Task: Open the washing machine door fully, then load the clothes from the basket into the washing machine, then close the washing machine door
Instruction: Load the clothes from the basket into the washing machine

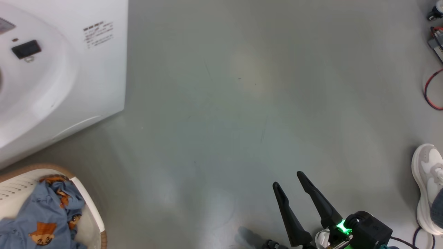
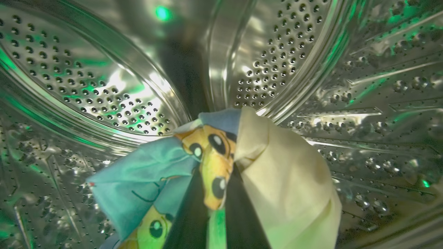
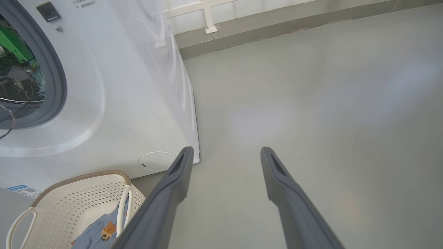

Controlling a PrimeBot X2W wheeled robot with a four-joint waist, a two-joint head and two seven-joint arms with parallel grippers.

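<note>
Two grippers hold very different poses. The left gripper (image 2: pixel 217 173) is inside the perforated steel drum (image 2: pixel 86 86), its two dark fingers (image 2: pixel 193 211) pinched together on a bundle of clothes (image 2: pixel 145 173). Light blue fabric with an orange-yellow cartoon face bunches on one side of the fingers and a cream piece (image 2: pixel 287 186) drapes over the other. The bundle hangs from the grip, with the drum's back wall and ribbed side wall around it.

The right gripper (image 1: pixel 287 180) sits low at the lower right of the head view, over bare grey floor (image 1: pixel 221 103). Its fingers point forward and stand wide apart with nothing between them. The right wrist view shows the same spread fingers (image 3: pixel 180 173) aimed at the floor just past the corner of the washing machine (image 3: pixel 131 86), near its small round flap (image 3: pixel 155 160).

The basket (image 3: pixel 86 193) stands on the floor against the front of the washing machine, below the grey gasket (image 3: pixel 57 69). A blue printed garment (image 1: pixel 45 214) lies inside it. A person's white shoe (image 1: pixel 427 186) stands at the right edge of the head view, with cables (image 1: pixel 429 93) farther up that edge.
</note>
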